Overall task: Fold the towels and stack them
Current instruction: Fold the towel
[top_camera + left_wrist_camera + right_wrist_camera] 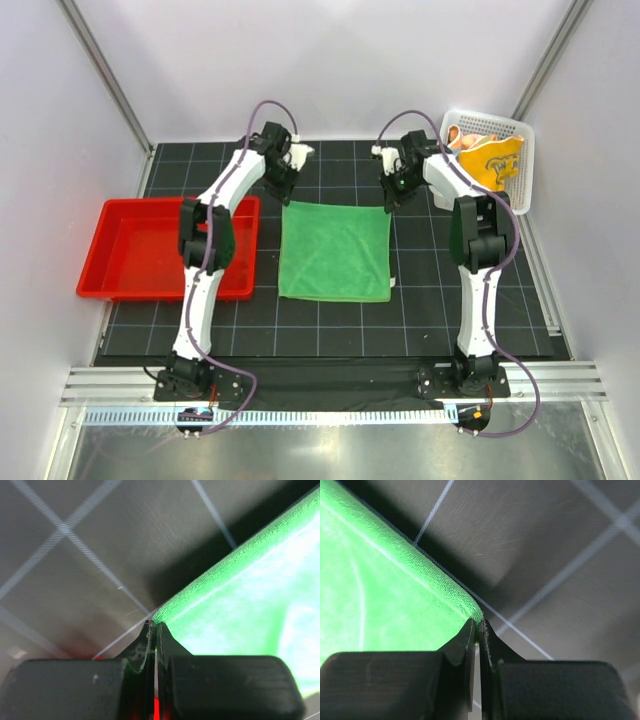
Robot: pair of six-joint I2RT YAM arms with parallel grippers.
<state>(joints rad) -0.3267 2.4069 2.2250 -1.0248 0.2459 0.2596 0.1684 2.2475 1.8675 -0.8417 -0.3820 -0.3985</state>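
Left arm (200,300) and right arm (472,310): white links, black joints; purple cables (262,105) loop behind black left gripper (154,626) and right gripper (479,625).

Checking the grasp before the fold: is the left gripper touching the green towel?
Touching. The left wrist view shows the left gripper shut, its fingertips pinching a corner of the green towel.

Your surroundings, listed from the black mat (330,330) with white grid lines:
- Back wall (330,60), plain white, behind the mat.
- Side walls, white: one to its left (50,150), one to its right (600,200).
- Aluminium posts at its far corners: left post (105,70), right post (548,60).
- Perforated strip (330,414) along its near edge.
- Metal sheet (330,452) beyond that strip, nearest you.
- Light: even, soft shadows.
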